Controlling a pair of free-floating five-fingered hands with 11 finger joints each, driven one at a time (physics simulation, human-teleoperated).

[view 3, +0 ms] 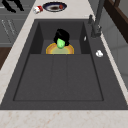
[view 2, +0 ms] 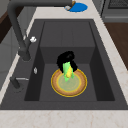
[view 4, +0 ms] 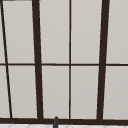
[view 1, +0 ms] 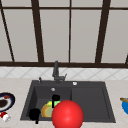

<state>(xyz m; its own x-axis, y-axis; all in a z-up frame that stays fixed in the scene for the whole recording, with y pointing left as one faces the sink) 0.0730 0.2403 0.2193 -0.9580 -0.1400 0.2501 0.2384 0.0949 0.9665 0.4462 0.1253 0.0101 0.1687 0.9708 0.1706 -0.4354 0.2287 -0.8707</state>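
Observation:
A round orange and yellow plate [view 1: 45, 111] [view 2: 69, 86] [view 3: 51, 50] lies flat in the left basin of the black sink [view 1: 90, 100]. Just above it my right hand [view 1: 55, 98] [view 2: 65, 59] [view 3: 62, 35] has its fingers curled round a small green and yellow thing [view 1: 50, 103] [view 2: 67, 71] [view 3: 60, 43], whose lower end hangs over the plate's middle. My left hand [view 1: 34, 114] [view 3: 12, 5] floats at the sink's front left corner, out in front of the counter, with its fingers spread and nothing in them.
A big red ball [view 1: 67, 115] covers the sink's front rim. The dark tap [view 1: 56, 71] [view 2: 17, 32] stands behind the basin. On the left counter sit a dark plate [view 1: 6, 101] and a red-and-white thing [view 1: 5, 116]; a blue dish [view 1: 125, 105] sits at the right.

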